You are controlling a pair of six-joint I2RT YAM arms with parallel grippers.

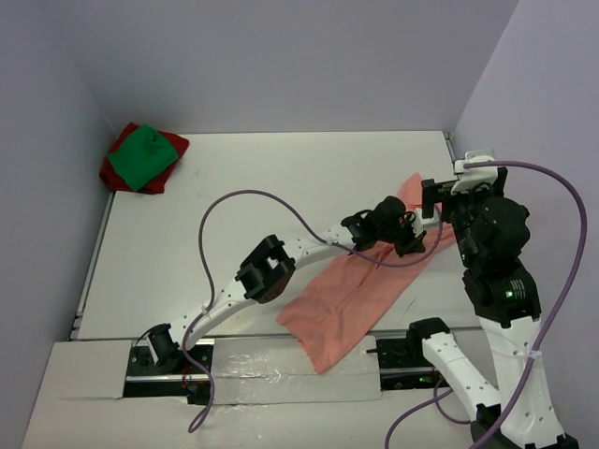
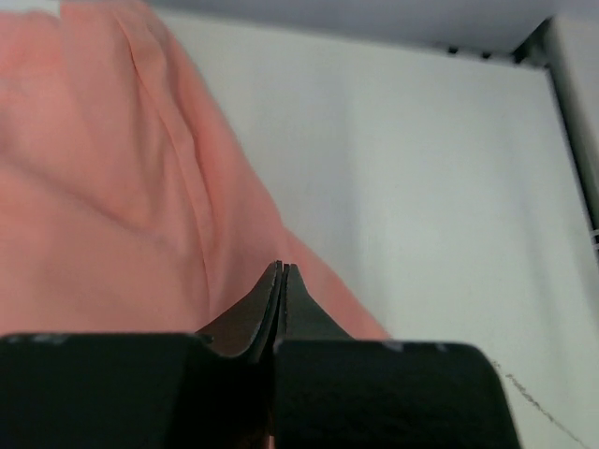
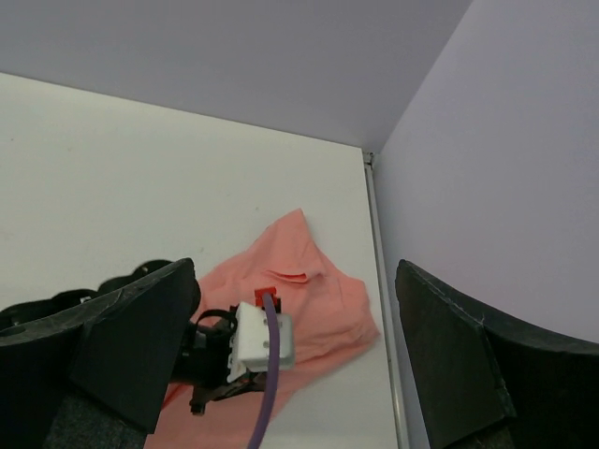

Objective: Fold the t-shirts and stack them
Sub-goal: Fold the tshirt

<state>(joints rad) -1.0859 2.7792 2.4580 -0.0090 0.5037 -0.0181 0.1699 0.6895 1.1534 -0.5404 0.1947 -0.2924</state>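
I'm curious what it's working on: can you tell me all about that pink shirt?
The salmon-pink t-shirt is soft, thin-looking cloth. It lies creased in a long diagonal strip on the right of the white table, with its near end past the table's front edge. The left gripper, shut, sits at its far part; whether it pinches cloth is unclear.

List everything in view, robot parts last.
salmon-pink t-shirt: 1, salmon pink, lying diagonally, right of table centre
green t-shirt: 1, bright green, far left corner, atop the dark red one
dark red t-shirt: 1, dark red, far left corner, under the green
table: 1, white, under everything
cables: 2, purple, one per arm
left gripper: 1, black, shut, at the pink shirt
right gripper: 1, black, open, above the pink shirt
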